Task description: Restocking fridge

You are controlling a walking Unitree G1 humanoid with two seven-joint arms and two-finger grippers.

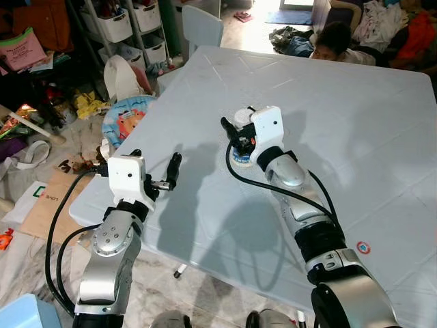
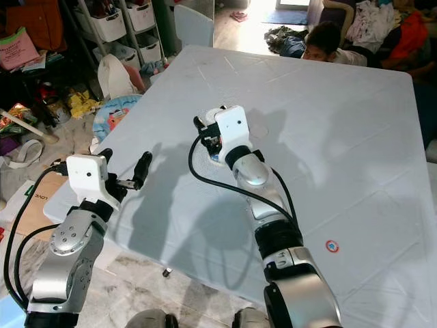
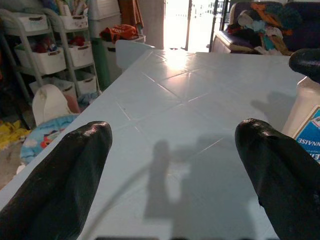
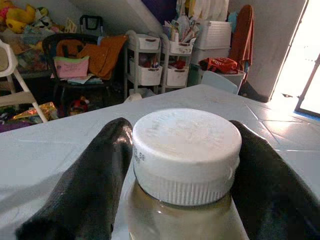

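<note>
- The pale blue tabletop point(image 1: 355, 137) is taking up most of the scene, its surface scored into big squares and catching sunlight at the far edge.
- A person point(image 1: 338, 42) is lying just past the tabletop's far edge, beside heaps of clothes point(image 1: 386, 24).
- Off the tabletop's left edge, white shelving with bins point(image 1: 130, 27) is standing over a cluttered floor, with a white bag point(image 1: 121, 76) and a round cartoon-printed cushion point(image 1: 126, 119) nearer the table.
- The right arm is reaching well out over the tabletop, roughly midway along and nearer the left edge than the right.
- The left arm is hovering at the tabletop's near left corner, and the left gripper point(image 3: 175, 165) is holding its two black fingers point(image 3: 70, 170) wide apart with nothing between them.
- The right gripper point(image 4: 182, 172) is clamping the jar point(image 1: 240, 147) from both sides, its fingers point(image 4: 95, 180) pressing against the lid.
- The jar is standing upright on the tabletop, a blue-and-white label point(image 3: 309, 135) on its side and pale contents showing under the neck.
- Its white ribbed lid point(image 4: 186, 150) is sitting on top, screwed down.
- A small round red-and-blue sticker point(image 1: 363, 248) is lying near the tabletop's near right corner, well apart from the jar.
</note>
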